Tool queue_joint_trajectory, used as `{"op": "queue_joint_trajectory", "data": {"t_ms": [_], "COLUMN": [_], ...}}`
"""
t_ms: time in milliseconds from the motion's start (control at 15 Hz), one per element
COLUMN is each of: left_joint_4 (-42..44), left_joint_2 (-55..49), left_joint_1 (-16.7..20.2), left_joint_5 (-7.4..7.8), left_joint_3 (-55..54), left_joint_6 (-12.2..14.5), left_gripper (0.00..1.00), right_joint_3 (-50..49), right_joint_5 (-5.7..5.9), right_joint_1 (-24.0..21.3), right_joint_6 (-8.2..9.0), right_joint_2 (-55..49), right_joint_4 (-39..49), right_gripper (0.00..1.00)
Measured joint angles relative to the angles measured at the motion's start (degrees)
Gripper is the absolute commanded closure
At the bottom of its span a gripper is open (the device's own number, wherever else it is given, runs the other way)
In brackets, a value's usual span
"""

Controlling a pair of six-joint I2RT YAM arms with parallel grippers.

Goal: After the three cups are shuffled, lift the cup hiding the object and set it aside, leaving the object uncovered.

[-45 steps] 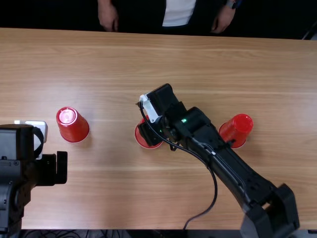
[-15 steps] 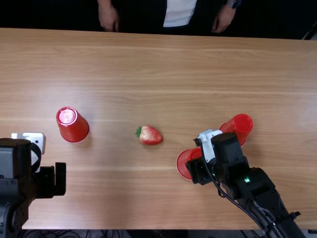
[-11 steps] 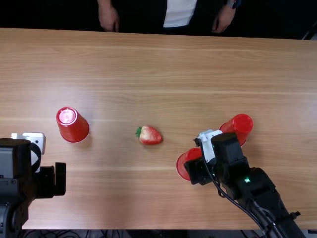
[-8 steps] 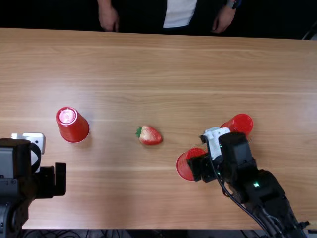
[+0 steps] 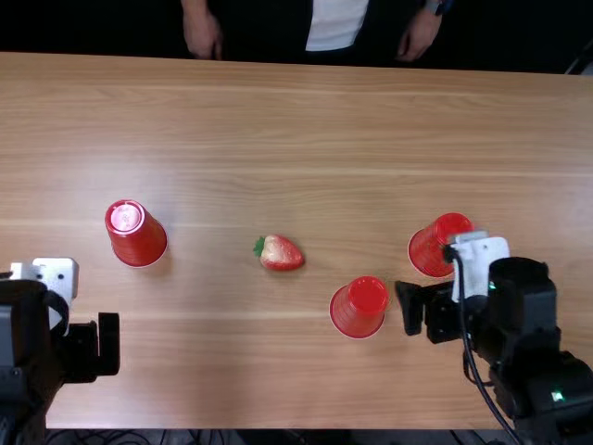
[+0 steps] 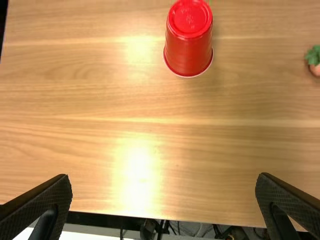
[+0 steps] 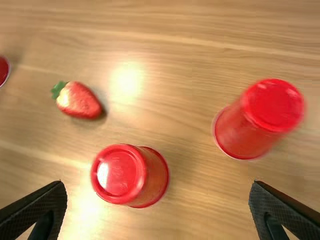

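strawberry (image 6: 315,62) cut by edge, far cup (image 7: 2,70) — a sliver

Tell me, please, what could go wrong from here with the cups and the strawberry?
1. The right hand hangs open well above the near cup's height; a sideways swing lower down could topple it, perhaps rolling it onto the strawberry.
2. The far-right cup stands well below the right arm's wrist; coming down carelessly could clip it.
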Motion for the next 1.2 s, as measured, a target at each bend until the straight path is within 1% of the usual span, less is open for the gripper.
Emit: {"op": "queue_joint_trajectory", "data": {"t_ms": [133, 267, 400, 467, 600, 867, 1200], "left_joint_4": [0.13, 0.15, 1.05, 3.08, 6.25, 6.62, 13.42], "left_joint_2": [-3.02, -4.81, -7.76, -10.01, -13.86, -22.14, -37.18], "left_joint_1": [-0.79, -0.79, -0.79, -0.79, -0.79, -0.79, -0.79], "left_joint_5": [0.17, 0.17, 0.17, 0.17, 0.2, 0.22, 0.2], "left_joint_3": [-1.49, -4.59, -8.35, -10.27, -13.99, -21.07, -34.38], "left_joint_6": [0.02, 0.02, 0.0, 0.0, -0.02, -0.04, -0.04], "left_gripper": [0.0, 0.0, 0.0, 0.0, 0.0, 0.0, 0.0], "right_joint_3": [0.0, 0.0, -0.02, -0.46, -3.54, -9.77, -19.04], "right_joint_5": [0.02, 0.2, 0.24, 0.22, 0.26, 0.22, 0.22], "right_joint_1": [-3.63, -7.08, -9.18, -9.77, -10.19, -10.16, -10.16], "right_joint_6": [0.0, -0.11, -0.15, -0.15, -0.13, -0.15, -0.2], "right_joint_2": [-5.11, -11.02, -15.34, -16.63, -20.24, -29.53, -45.29], "right_joint_4": [-2.54, -4.04, -4.42, -4.35, -4.42, -4.42, -4.44], "right_gripper": [0.0, 0.0, 0.0, 0.0, 0.0, 0.0, 0.0]}}
